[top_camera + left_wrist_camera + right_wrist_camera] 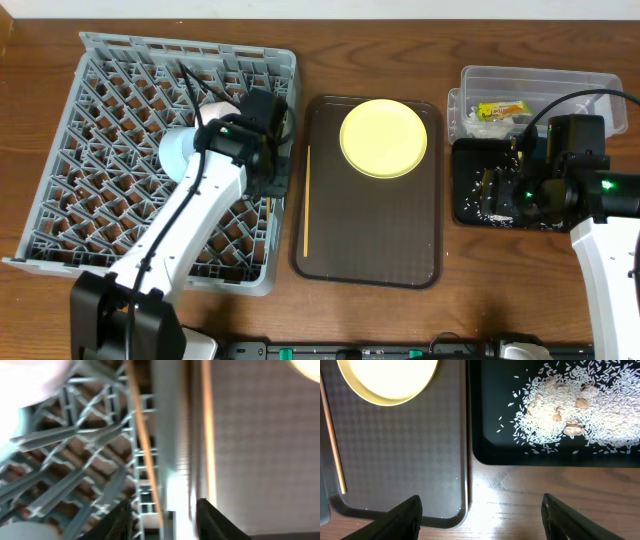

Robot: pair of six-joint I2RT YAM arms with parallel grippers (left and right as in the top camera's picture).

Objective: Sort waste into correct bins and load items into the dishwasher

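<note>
Where overhead shows specks, the right wrist view resolves rice (pixel 615 410); left claw (pixel 165 520) and right claw (pixel 482 515) both released.

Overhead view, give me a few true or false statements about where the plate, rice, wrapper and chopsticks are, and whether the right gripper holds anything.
1. The plate sits on the brown tray. True.
2. The rice lies in the clear tub. False: it lies in the black tray.
3. The wrapper is in the clear tub. True.
4. Both chopsticks lie on the brown tray. False: one chopstick lies there, the other is in the rack.
5. The right gripper holds a scrap. False: it is open and empty.
</note>
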